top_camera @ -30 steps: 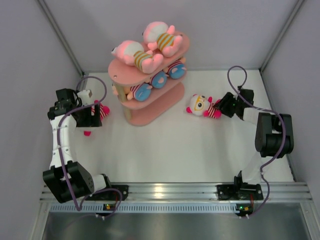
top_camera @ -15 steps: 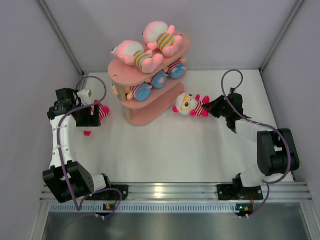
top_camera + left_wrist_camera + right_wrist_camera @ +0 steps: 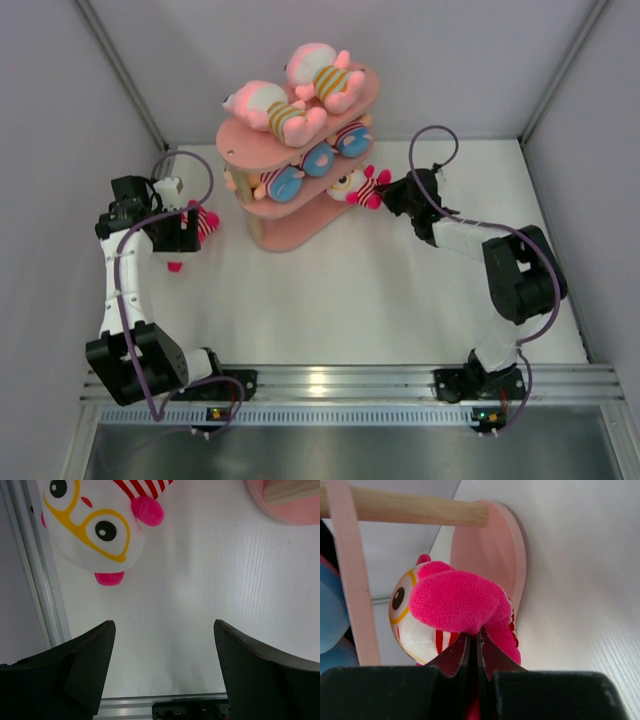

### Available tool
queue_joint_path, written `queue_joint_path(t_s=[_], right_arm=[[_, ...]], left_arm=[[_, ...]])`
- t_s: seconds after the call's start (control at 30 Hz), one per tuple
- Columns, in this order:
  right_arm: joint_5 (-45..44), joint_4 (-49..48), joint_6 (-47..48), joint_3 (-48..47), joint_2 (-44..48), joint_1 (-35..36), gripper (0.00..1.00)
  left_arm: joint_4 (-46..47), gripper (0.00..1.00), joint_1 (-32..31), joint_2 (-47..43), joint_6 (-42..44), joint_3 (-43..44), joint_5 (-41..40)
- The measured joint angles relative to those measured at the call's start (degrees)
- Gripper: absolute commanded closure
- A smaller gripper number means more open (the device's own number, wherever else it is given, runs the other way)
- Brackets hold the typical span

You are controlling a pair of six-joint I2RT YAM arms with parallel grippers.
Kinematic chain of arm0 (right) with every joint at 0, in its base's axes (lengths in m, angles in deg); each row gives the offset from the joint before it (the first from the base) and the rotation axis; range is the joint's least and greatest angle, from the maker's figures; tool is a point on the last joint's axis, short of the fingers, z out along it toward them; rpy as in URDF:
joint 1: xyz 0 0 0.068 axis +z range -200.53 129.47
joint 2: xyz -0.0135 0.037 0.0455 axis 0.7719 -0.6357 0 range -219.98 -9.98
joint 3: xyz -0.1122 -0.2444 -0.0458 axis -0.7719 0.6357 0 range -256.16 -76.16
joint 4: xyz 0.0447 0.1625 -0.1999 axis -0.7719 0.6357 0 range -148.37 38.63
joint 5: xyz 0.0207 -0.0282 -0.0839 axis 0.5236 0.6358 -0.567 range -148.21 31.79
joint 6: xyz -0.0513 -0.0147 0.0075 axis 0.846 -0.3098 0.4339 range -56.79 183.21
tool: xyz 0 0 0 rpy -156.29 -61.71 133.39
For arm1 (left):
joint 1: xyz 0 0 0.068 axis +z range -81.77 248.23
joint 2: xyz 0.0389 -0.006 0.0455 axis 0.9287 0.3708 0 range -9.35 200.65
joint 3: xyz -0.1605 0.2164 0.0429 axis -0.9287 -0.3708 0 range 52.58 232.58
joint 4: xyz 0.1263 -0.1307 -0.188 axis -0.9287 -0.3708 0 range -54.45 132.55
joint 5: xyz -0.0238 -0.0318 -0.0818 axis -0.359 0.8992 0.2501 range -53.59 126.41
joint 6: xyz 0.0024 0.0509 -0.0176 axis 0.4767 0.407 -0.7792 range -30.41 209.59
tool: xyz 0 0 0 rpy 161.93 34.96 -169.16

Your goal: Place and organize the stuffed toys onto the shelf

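The pink three-tier shelf [image 3: 300,228] stands at the back centre. Two pink-headed stuffed toys [image 3: 270,108] lie on its top board, and others with blue feet [image 3: 285,182] fill the middle tier. My right gripper [image 3: 388,192] is shut on a pink limb [image 3: 455,600] of a white-headed, red-striped toy [image 3: 358,186], held at the right end of the bottom board [image 3: 485,545]. My left gripper [image 3: 180,235] stands open over the table, its jaws wide apart [image 3: 162,630] with nothing between them. Another white-headed toy with yellow glasses [image 3: 90,525] lies just beyond its fingertips.
A wooden post [image 3: 405,510] of the shelf runs close above the held toy. The enclosure's left wall and metal rail [image 3: 35,580] lie right beside the left toy. White table surface stretches between the two arms.
My right gripper closed on the red-striped toy on the table at the right and carried it left to the shelf's bottom tier. The left arm has not moved.
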Motion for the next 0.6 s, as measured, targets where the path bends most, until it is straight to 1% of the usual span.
queue_joint_path(t_s=[0.27,0.47,0.6], right_arm=[[-7.7,-1.0,-10.9,-1.6,-6.4,3.9,1.0],[-14.2,0.7,-16.4,-12.3,-13.6,7.8,1.0],[-16.9,0.1,-21.6,-14.6,-16.1,9.6,1.0]], left_arm=[[1.0,0.15,0.0,2.1,0.1,0.0,0.0],[1.3,0.15,0.0,2.5,0.0,0.0,0.0],[1.6,0.15,0.0,2.5,0.0,0.0,-0.1]])
